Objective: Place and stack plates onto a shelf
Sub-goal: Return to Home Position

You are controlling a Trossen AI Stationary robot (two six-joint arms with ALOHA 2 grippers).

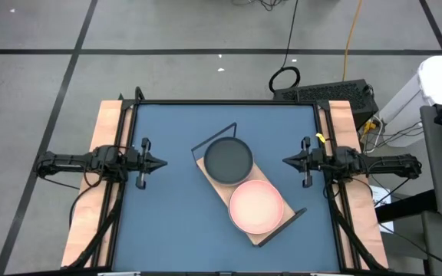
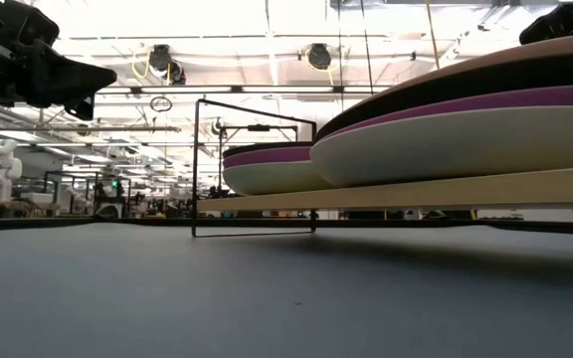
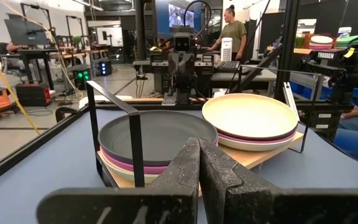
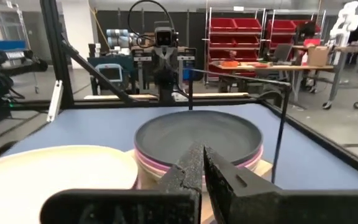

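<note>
Both of my pincers are empty and pressed together: the left pincer (image 1: 162,162) hangs over the left side of the tabletop (image 1: 167,222), the right pincer (image 1: 286,161) over the right side, each pointing inward at the shelf (image 2: 416,191) and well apart from it. The shelf lies slantwise in the middle of the tabletop and carries two stacks side by side. One is topped by a black plate (image 1: 229,159) at the end by the upright wire frame, the other by a pale pink plate (image 1: 255,205) at the end nearer the table's front. From table height I can see purple and pale green layers under both tops, and a black layer in the nearer stack, with the rims sitting level and nested. No plate lies loose on the tabletop in any view, so I judge the stacking done and the step in hand to be the return to rest. My arms look folded back close to that pose already. The next move calls for little: settle each arm into its parked posture, keep the fingertips away from the wire frame, and leave both stacks untouched.
</note>
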